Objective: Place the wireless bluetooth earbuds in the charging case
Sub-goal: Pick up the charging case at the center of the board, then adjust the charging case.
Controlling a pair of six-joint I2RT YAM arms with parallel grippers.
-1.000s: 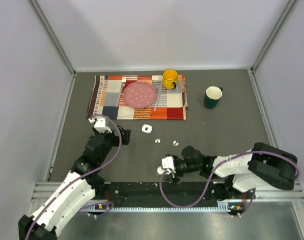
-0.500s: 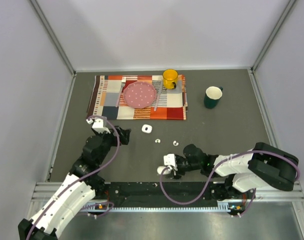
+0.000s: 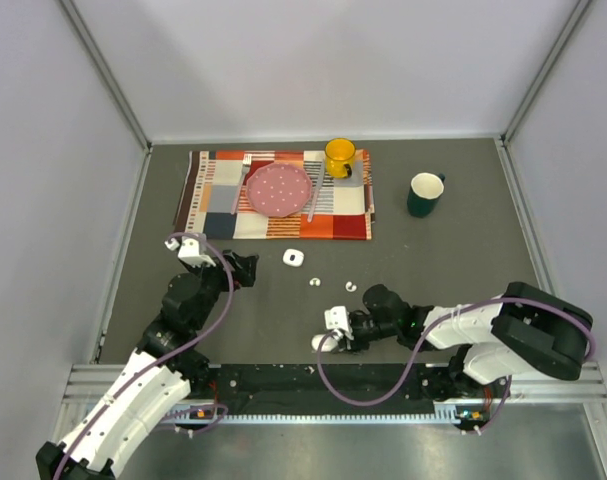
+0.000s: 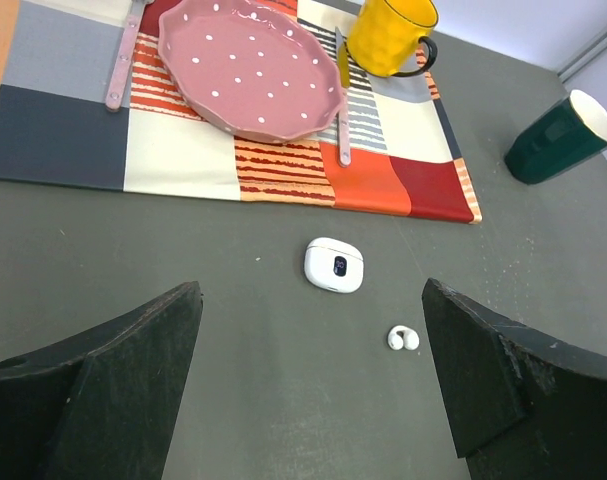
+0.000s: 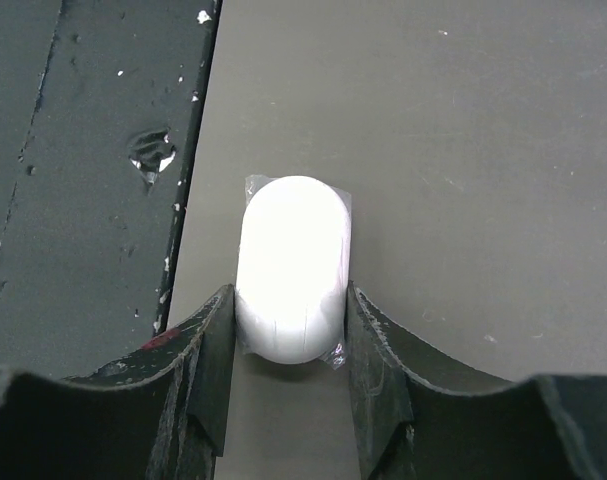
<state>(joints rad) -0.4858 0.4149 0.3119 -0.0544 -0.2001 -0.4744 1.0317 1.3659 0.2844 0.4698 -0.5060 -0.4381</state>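
Note:
A white oval charging case (image 5: 293, 262) lies at the table's front edge, and my right gripper (image 5: 288, 300) is shut on it, a finger pressed to each side; it also shows in the top view (image 3: 320, 342). A second small white case (image 3: 294, 257) with a dark display lies shut below the placemat, also in the left wrist view (image 4: 334, 264). Two tiny white earbuds (image 3: 314, 282) (image 3: 350, 286) lie loose between the cases; one shows in the left wrist view (image 4: 403, 339). My left gripper (image 3: 245, 270) is open and empty, above the table left of the second case, also in its own view (image 4: 311, 300).
A checked placemat (image 3: 218, 190) at the back holds a pink dotted plate (image 3: 279, 189), cutlery and a yellow mug (image 3: 340, 157). A dark green cup (image 3: 424, 194) stands at the right. A black metal rail (image 5: 83, 200) runs along the table's front edge beside the held case.
My left wrist has risen a little. My right gripper has stayed at the case by the front edge, barely moving.

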